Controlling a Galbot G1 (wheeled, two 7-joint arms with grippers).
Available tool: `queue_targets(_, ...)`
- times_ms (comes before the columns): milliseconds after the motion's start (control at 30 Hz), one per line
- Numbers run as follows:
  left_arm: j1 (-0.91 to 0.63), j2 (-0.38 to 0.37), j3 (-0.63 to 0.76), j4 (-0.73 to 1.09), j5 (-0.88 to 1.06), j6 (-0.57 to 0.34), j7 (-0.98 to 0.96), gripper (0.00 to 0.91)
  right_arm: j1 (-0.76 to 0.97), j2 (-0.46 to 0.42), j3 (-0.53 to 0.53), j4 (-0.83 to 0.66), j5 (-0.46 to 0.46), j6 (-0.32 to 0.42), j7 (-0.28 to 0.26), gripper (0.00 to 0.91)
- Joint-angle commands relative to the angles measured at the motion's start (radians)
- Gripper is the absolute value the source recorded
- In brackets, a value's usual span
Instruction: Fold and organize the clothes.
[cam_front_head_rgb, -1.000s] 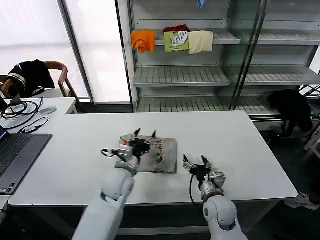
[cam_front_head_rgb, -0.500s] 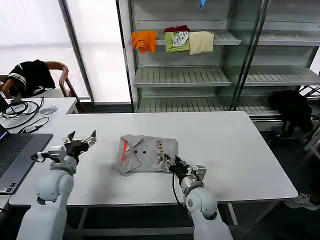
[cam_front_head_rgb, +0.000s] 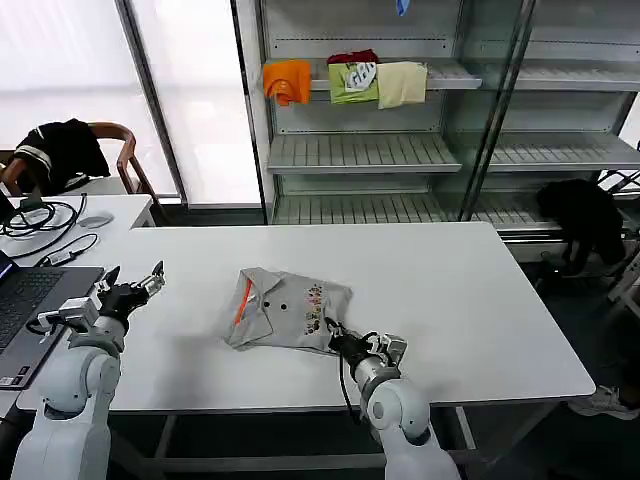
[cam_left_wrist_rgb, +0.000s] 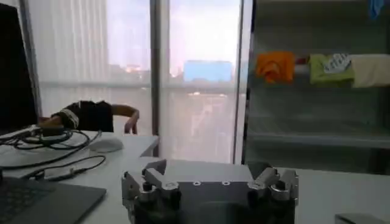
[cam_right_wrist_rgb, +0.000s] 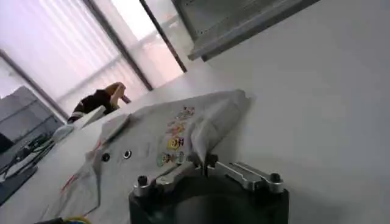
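The right gripper (cam_front_head_rgb: 333, 331) is down at the near edge of the white table (cam_front_head_rgb: 480, 300), its fingers pinched together on the near right corner of the folded grey shirt (cam_front_head_rgb: 290, 308). In the right wrist view that gripper (cam_right_wrist_rgb: 204, 163) bites a raised fold of the shirt (cam_right_wrist_rgb: 152, 146), and the cloth peaks upward just where the tips meet. From the pinch, the shirt spreads away and to the left, chest print just beyond the fingertips, orange-lined collar at the far left end of the bundle. The garment lies crumpled rather than flat, its right side lifted a little off the tabletop.

Over on the other side, the left gripper (cam_front_head_rgb: 130, 288) hangs above the table's left end, well apart from the shirt, fingers spread and holding nothing. The left wrist view shows that gripper (cam_left_wrist_rgb: 210, 182) with both fingers standing wide. A laptop (cam_front_head_rgb: 30, 310) sits just to its left. Behind the table, orange, green and cream folded garments (cam_front_head_rgb: 345, 82) sit on a shelf.
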Motion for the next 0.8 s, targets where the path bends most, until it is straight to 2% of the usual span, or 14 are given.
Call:
queue_targets(33, 0.019, 0.007, -0.038, -0.001, -0.017, -0.012, 0.006, 0.907, -0.002, -0.046, 0.045, 0.127, 0.038, -0.037, 0.064, 0.000)
queue_targets(100, 0.022, 0.007, -0.035, -0.003, -0.017, -0.013, 0.009, 0.907, 0.006, -0.129, 0.051, 0.155, 0.041, -0.038, 0.076, 0.000)
queue_targets(167, 0.026, 0.006, -0.030, -0.003, -0.015, -0.015, 0.012, 0.907, 0.010, -0.154, 0.050, 0.159, 0.052, -0.038, 0.082, 0.000)
queue_targets(200, 0.028, 0.004, -0.027, -0.003, -0.013, -0.017, 0.013, 0.907, 0.015, -0.227, 0.055, 0.171, 0.070, -0.039, 0.082, 0.000)
queue_targets(333, 0.033, -0.010, -0.010, -0.003, 0.003, -0.022, 0.019, 0.907, 0.004, -0.280, 0.074, 0.160, 0.058, -0.040, 0.070, 0.000)
queue_targets(467, 0.033, -0.019, 0.003, -0.001, 0.017, -0.024, 0.020, 0.907, -0.014, -0.289, 0.079, 0.146, 0.019, -0.039, 0.041, 0.000)
queue_targets(733, 0.045, -0.019, -0.001, -0.006, 0.018, -0.027, 0.022, 0.907, -0.005, -0.300, 0.089, 0.130, 0.001, -0.039, 0.023, 0.000)
queue_targets(767, 0.048, -0.019, -0.002, -0.006, 0.018, -0.027, 0.023, 0.907, -0.006, -0.297, 0.087, 0.129, -0.019, -0.039, 0.017, 0.655)
queue_targets(800, 0.050, -0.019, -0.002, -0.007, 0.018, -0.029, 0.023, 0.907, -0.006, -0.297, 0.087, 0.127, -0.025, -0.038, 0.016, 0.907)
